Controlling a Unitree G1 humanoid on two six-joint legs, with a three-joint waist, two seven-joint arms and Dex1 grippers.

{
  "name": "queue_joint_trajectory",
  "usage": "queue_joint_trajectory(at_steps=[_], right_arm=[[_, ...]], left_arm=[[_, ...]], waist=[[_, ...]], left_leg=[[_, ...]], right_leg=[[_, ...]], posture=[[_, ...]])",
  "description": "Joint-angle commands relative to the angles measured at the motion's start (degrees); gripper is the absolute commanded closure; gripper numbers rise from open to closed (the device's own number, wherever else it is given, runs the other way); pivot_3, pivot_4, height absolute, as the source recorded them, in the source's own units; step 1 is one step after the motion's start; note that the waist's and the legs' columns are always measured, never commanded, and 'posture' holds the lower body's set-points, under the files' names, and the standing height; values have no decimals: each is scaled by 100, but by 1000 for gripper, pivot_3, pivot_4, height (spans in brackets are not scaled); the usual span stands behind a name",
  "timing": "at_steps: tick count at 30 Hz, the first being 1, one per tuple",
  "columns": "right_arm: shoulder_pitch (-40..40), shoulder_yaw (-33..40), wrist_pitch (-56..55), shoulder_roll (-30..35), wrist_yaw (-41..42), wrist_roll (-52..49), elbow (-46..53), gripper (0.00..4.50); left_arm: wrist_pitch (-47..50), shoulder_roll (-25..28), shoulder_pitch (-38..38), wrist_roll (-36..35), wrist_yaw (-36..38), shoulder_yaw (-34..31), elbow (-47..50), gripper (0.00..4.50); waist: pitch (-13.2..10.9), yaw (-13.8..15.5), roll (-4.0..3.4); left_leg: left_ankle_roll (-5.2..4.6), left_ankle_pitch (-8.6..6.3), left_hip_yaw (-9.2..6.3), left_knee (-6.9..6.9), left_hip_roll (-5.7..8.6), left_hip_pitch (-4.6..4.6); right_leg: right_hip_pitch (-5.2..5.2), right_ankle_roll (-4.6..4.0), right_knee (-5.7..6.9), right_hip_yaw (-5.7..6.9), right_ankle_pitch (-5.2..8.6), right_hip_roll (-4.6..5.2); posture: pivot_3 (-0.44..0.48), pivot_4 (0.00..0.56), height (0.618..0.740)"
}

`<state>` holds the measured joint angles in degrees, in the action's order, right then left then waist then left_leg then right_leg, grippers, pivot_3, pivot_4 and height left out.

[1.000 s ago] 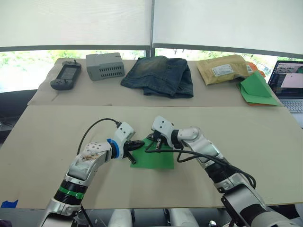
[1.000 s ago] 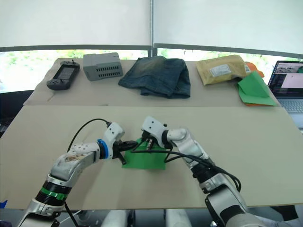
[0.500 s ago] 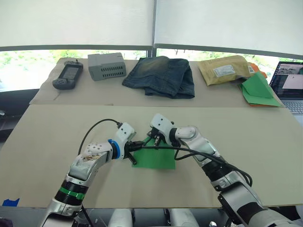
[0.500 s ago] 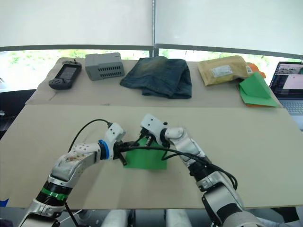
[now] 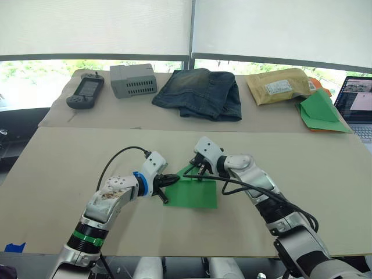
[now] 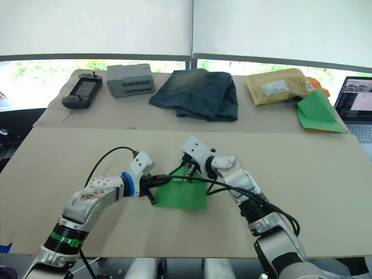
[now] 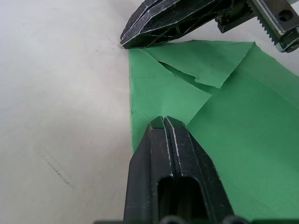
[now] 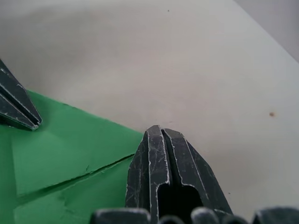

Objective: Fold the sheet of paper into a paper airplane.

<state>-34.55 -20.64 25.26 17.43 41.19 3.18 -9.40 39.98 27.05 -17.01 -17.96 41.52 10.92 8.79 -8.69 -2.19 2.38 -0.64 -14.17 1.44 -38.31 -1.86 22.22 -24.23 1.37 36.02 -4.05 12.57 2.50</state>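
Two grippers meet over the sheet of paper [image 5: 192,193], which lies flat on the near part of the counter [image 5: 70,168] with both far corners already turned in as small flaps that meet in the middle. The left gripper [image 5: 172,181] has its fingers closed together with nothing between them, tips pressing on the sheet's left edge. The right gripper [image 5: 200,170], its fingers likewise pressed shut and empty, bears down at the sheet's far edge, just beside the turned-in flaps. The unfolded bulk of the paper spreads to the near right of both tips, so the next crease looks likely to run between them, with the right arm nearer the sheet's far point.
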Motion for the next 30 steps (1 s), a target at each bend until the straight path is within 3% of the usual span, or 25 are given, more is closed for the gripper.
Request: queue_joint_trajectory(at_steps=[1,5,14,21,30], right_arm=[[10,120,-745,34,174,-166,633,4500],[124,25,-517,181,396,-89,779,4500],[129,-83,-531,80,331,59,140,4500],[206,-196,-447,52,392,151,-144,4500],[325,-246,-341,107,432,165,-64,4500]], left_arm=[[81,26,51,108,-8,128,-121,4493],[81,-8,-29,97,-23,98,-180,4493],[121,-65,-148,47,-65,22,-182,4493],[207,-394,-250,-185,-354,-430,-196,4493],[274,-346,-137,5,-433,-241,-286,4493]], waist=[[-2,-13,-2],[-2,-4,-2],[-2,-23,-2],[-2,-25,-1],[-1,-28,-2]], left_leg=[[0,0,0,0,0,4],[0,0,-3,0,-1,5],[0,0,-1,0,-2,4],[0,0,-2,0,-2,2],[0,0,-3,0,-1,1]], right_leg=[[-4,2,0,0,1,0],[-3,1,0,1,0,-1],[-5,-2,2,1,-1,-3],[-3,-4,2,0,-2,-3],[0,-5,2,0,-3,-2]], posture=[[0,150,740],[0,150,740],[0,150,740],[0,150,740],[0,150,740]])
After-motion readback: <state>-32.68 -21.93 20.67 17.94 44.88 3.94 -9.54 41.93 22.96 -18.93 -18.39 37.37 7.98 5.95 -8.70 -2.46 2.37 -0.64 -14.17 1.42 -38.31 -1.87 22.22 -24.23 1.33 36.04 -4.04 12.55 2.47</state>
